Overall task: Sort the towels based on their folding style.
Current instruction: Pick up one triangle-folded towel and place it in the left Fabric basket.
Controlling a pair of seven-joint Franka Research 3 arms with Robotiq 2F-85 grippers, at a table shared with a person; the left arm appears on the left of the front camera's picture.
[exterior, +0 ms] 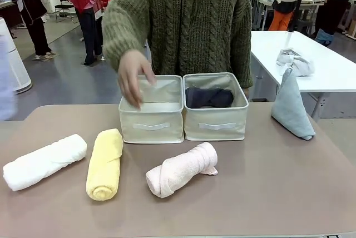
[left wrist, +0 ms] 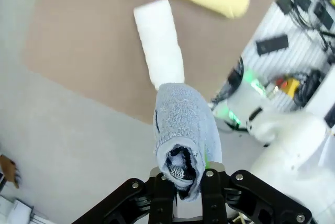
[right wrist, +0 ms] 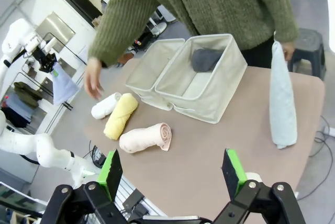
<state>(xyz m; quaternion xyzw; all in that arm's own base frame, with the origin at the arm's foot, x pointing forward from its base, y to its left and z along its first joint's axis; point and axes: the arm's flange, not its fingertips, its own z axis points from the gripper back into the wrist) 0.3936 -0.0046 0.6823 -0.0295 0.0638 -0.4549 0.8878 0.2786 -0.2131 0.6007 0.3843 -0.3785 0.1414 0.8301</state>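
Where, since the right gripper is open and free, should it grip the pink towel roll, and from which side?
Probably mid-length on the pink towel roll, coming from above with the right gripper turned across its long axis. It lies flat and diagonal with both sides clear; the loose flap at its far end would hold poorly.

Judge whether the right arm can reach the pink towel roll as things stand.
Probably yes: the right tool is open and empty, and the pink towel roll lies ahead of it with nothing between.
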